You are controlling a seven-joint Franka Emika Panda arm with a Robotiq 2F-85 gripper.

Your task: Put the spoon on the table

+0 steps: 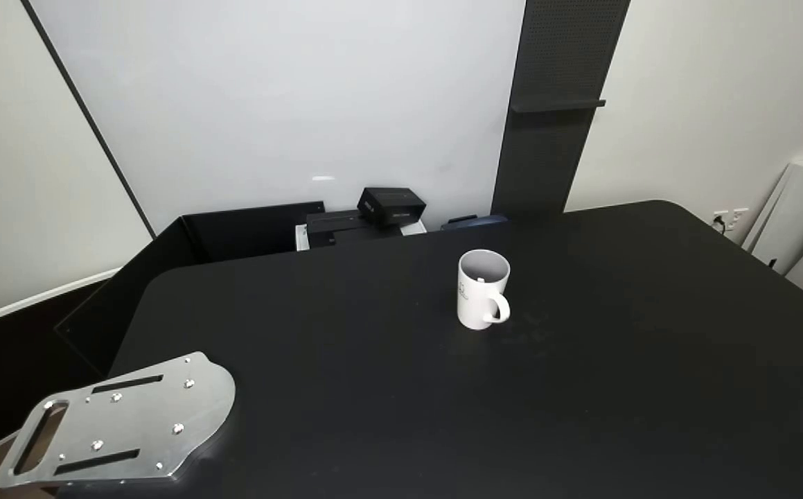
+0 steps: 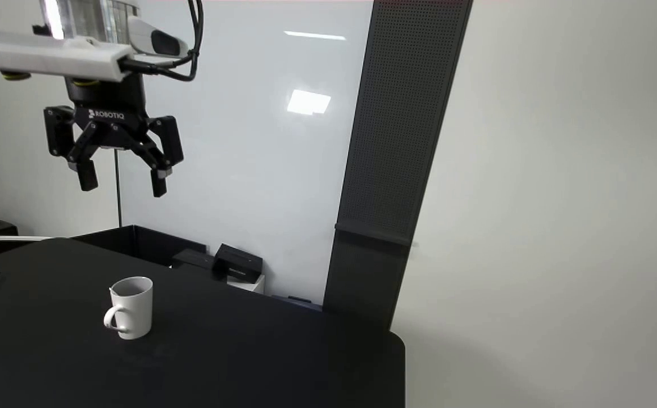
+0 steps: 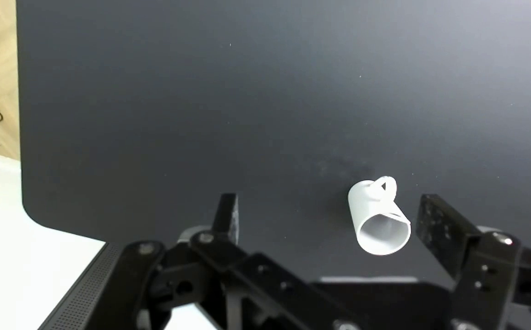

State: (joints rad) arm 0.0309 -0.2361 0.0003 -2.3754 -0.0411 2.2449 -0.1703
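Slender white spoon [image 1: 481,280], visible only as a thin sliver at the rim of the tall, white, ceramic-looking mug [image 2: 137,310], on the handle's side, and otherwise apparently down inside; not yet laid on the broad matte black tabletop [image 1: 339,388]. Could easily be missed, given so little to pinch; could also be gripped together with the rim after too deep a descent, dragging or toppling the mug. If pulled sideways instead of straight up, might snag on the wall; if released too high, might bounce or skid on so smooth a surface. Well above, black jointed fingers [image 2: 159,184], parted and empty. In the wrist view, mug off-centre within the gap: without realigning first, likely to strike the rim on the way down. Farther out, near the tabletop's edge, flat grey slotted metal plate [image 1: 134,423], judged unlikely to interfere.
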